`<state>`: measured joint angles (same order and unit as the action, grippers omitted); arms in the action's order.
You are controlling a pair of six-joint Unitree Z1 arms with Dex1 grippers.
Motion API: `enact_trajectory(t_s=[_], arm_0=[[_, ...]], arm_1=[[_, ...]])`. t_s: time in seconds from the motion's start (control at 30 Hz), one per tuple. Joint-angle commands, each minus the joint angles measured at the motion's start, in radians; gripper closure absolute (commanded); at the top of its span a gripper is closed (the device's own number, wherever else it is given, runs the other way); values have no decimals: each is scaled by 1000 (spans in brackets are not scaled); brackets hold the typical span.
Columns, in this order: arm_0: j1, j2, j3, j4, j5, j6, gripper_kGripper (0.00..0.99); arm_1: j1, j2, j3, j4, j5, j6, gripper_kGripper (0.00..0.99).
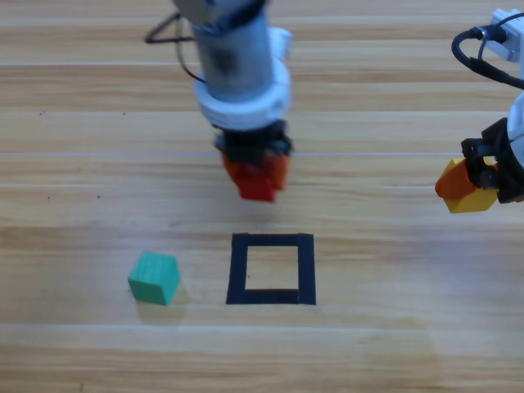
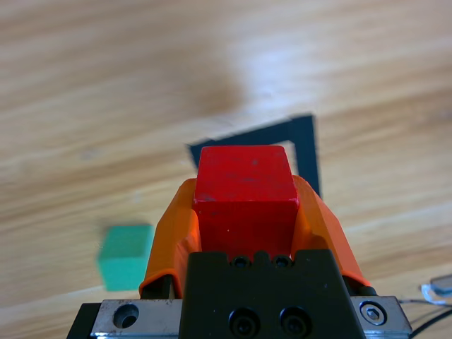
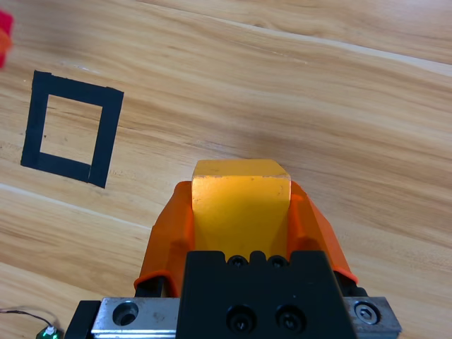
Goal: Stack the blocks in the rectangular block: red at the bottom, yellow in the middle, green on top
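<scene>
high view: the rectangular block [image 1: 271, 269] holds only bare wood. the left gripper [image 1: 256, 176] grasps the red cube [image 1: 257, 188] just above the outline's far edge. the green cube [image 1: 154, 277] sits on the table [image 1: 82, 123] left of the outline, apart from it. the right gripper [image 1: 468, 185], near the right edge, clamps the yellow cube [image 1: 473, 196].

left wrist view: orange jaws clenched on the red cube [image 2: 244, 203]; outline [image 2: 304, 145] beyond, green cube [image 2: 125, 256] off to the left.

right wrist view: jaws grip the yellow cube [image 3: 241, 200]; outline [image 3: 69, 128] well apart at upper left, open wood between.

Wooden table [image 1: 393, 344], teal-green cube [image 1: 154, 277] resting on it, just left of black tape outline [image 1: 271, 269]
</scene>
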<state>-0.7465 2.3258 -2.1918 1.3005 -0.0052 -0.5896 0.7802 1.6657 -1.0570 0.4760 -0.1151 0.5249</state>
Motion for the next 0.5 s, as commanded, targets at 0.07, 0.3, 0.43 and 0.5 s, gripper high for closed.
enact_trajectory(t_s=[0.07,0.3,0.43,0.5], arm_0=[[-140,50,11,25,64,-177,990],[-155,52,80,23,76,-415,990],[-155,60,110,17,77,-483,990],[-155,67,104,14,77,-486,990]], arm_1=[[11,54,25,7,-8,4,990],[11,62,25,4,6,3,990],[11,66,25,1,9,1,990],[11,68,25,1,9,1,990]])
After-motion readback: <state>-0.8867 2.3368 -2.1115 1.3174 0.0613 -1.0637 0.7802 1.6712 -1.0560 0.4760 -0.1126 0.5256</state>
